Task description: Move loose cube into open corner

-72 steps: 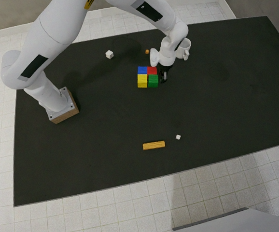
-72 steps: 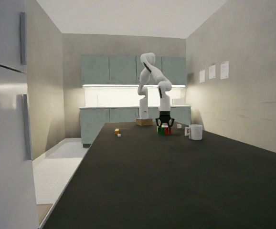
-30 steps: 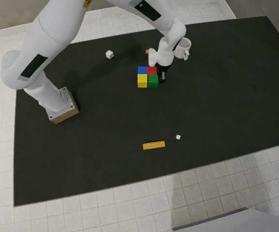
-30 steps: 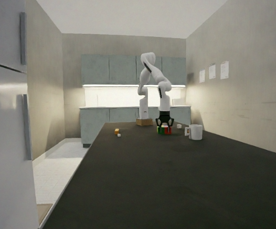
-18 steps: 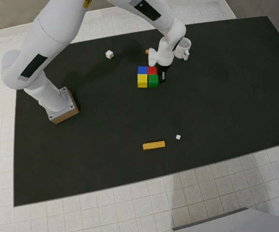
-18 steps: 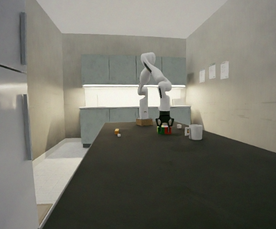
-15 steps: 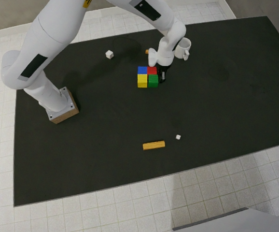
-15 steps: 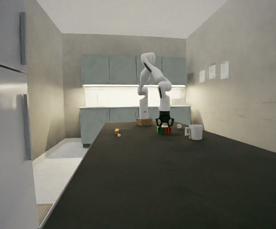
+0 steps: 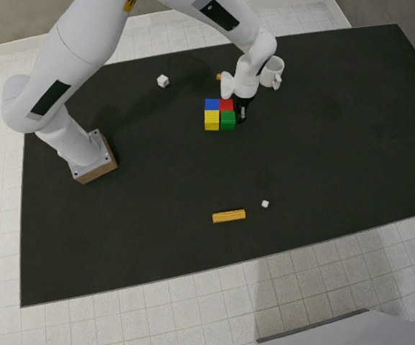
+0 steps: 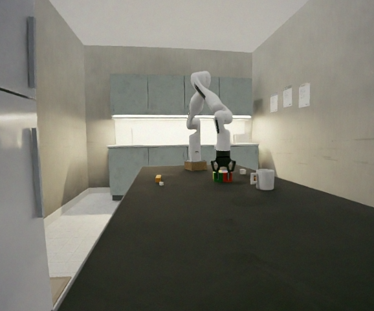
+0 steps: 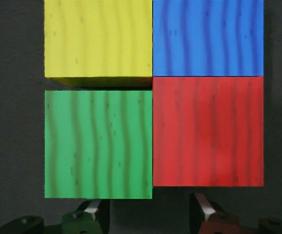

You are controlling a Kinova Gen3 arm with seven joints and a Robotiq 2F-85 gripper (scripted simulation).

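Observation:
The green cube (image 9: 227,120) (image 11: 99,146) stands beside the red cube (image 9: 225,104) (image 11: 209,132), with no gap visible between them in the wrist view. A narrow dark gap separates green from the yellow cube (image 9: 212,120) (image 11: 99,39). Green's gripper-side face sticks out slightly past red's. The blue cube (image 9: 212,103) (image 11: 209,39) looks flush against yellow and red. My gripper (image 9: 242,112) (image 10: 223,175) (image 11: 149,210) is partly open and empty. It points down at the outer side of green and red, one fingertip close to green's outer face. Whether it touches is unclear.
A white mug (image 9: 271,74) (image 10: 266,179) stands near the arm's wrist. A small orange block (image 9: 218,76) is partly hidden behind the arm. A white cube (image 9: 162,80) (image 10: 242,171), a long orange block (image 9: 228,215) (image 10: 158,178) and a tiny white cube (image 9: 265,203) (image 10: 161,183) lie farther off.

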